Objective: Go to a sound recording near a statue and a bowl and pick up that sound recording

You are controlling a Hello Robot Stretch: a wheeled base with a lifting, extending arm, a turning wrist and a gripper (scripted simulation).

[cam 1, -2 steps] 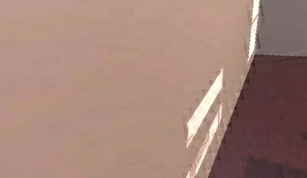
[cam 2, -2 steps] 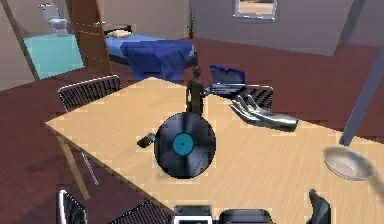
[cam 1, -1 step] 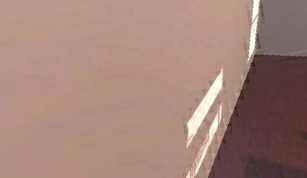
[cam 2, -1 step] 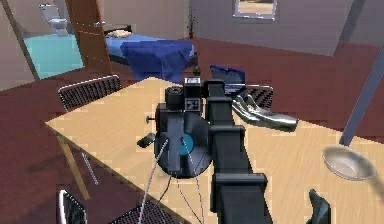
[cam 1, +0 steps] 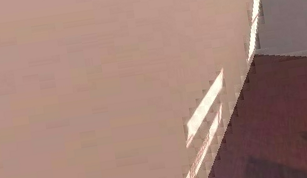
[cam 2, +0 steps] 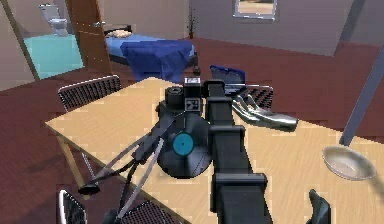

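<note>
The gripper (cam 2: 106, 196) has two thin fingers (cam 2: 132, 162) that slant down toward the arm side view's lower left, over the near edge of a wooden table (cam 2: 110, 118). Whether they are spread or pressed together cannot be told, nor whether they hold anything. Just beside the base of the fingers is the sound recording (cam 2: 184, 146), a black disc with a teal label. Its face is turned toward the camera, and being round it has no long axis. The arm (cam 2: 232, 160), a dark square bar, rises from the bottom edge and leans left. Beyond it a silver statue (cam 2: 262, 116) lies on the table, with a grey bowl (cam 2: 345, 162) to the right. The forward view shows a tan wall (cam 1: 81, 88).
</note>
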